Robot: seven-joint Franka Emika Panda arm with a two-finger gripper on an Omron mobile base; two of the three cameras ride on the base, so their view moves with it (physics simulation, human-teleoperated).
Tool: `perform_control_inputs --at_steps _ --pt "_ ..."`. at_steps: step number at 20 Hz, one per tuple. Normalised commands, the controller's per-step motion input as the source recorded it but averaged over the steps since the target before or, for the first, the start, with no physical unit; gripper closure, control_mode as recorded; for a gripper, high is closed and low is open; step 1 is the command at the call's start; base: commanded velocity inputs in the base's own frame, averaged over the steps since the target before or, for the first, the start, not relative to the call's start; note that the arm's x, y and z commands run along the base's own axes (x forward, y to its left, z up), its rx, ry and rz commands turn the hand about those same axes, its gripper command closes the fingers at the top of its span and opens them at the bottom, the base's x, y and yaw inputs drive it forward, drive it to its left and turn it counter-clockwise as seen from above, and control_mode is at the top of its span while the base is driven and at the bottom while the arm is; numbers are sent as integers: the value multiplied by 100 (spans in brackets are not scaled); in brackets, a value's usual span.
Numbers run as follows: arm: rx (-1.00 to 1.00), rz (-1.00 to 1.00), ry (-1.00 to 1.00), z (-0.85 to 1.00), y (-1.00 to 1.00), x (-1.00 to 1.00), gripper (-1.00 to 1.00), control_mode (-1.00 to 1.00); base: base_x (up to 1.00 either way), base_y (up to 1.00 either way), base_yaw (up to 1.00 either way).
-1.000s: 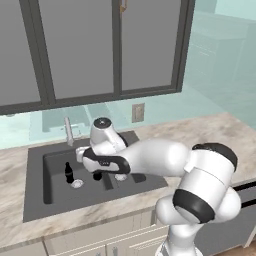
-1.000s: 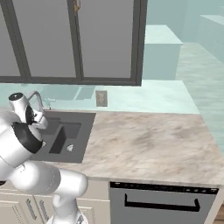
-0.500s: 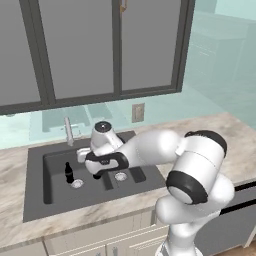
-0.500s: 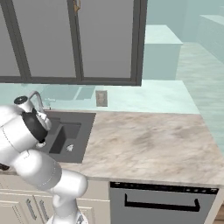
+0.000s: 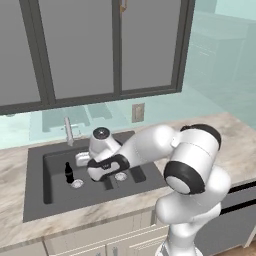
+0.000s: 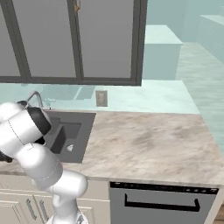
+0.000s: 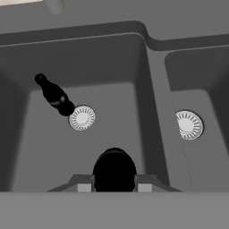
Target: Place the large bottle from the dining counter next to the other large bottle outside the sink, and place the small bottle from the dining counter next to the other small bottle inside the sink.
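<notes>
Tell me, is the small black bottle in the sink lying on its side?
No, the small black bottle stands upright in the sink, beside a round drain.

Matt dark-grey sink (image 7: 152,58), glossy black small bottle (image 7: 114,170), marbled counter (image 6: 144,140)

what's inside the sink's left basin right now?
In the sink, the left basin holds the other small bottle standing beside its round drain. The gripper holds the small bottle above that basin's floor; the floor right beneath it is clear.
</notes>
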Motion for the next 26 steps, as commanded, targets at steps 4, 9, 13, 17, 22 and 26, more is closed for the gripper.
perform_control_inputs --at_steps 4,9,13,17,22,26 --pt "0 0 -1 -9 7 1 100 -100 0 0 0" --pt "0 0 0 -19 1 3 100 -100 0 0 0" --pt "0 0 0 -22 2 0 100 -100 0 0 0" --pt "0 0 0 -23 0 0 100 -100 0 0 0" --pt "0 0 0 -29 1 1 100 -100 0 0 0" --pt "0 0 -1 -17 9 9 100 -100 0 0 0"
